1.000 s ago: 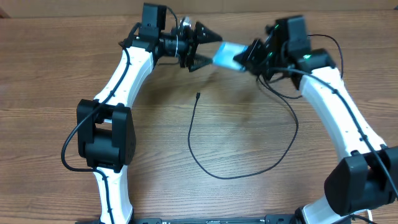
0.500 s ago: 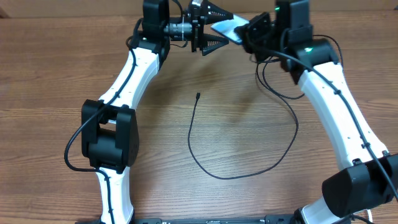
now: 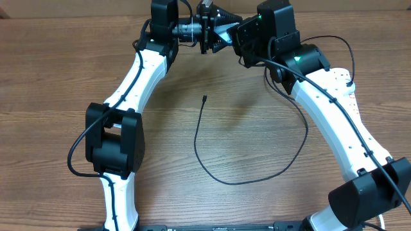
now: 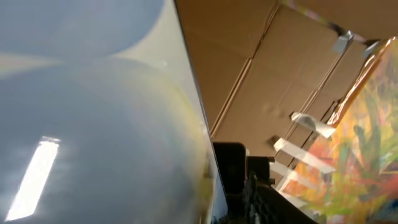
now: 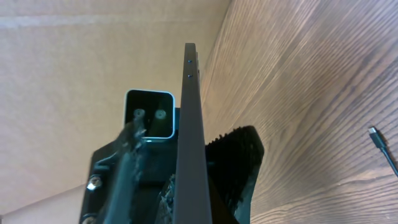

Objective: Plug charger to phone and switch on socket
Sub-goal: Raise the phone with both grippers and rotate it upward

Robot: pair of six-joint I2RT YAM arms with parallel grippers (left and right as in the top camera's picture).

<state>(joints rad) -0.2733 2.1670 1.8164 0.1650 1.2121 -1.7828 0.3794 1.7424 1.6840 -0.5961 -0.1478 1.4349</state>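
The phone (image 5: 189, 124) is held up in the air at the table's far edge and shows edge-on in the right wrist view. My right gripper (image 3: 244, 37) is shut on it. My left gripper (image 3: 220, 29) faces it with jaws spread about the phone's other end. The phone's light screen (image 4: 93, 124) fills the left half of the left wrist view. In the overhead view the two grippers mostly hide the phone. The charger (image 3: 221, 179) lies in a loop on the table, and its connector tip (image 3: 204, 98) is free; the tip also shows in the right wrist view (image 5: 373, 132). The socket shows partly beside my right arm.
The wooden table (image 3: 64, 77) stretches under both arms. A cardboard wall (image 5: 93, 50) stands behind the far edge. The charger cable runs up under my right arm (image 3: 334, 115); its plug end shows at the socket.
My right gripper has carried the phone left and farther back, into the left gripper's spread jaws. The left arm has shifted slightly. The cable has not moved.
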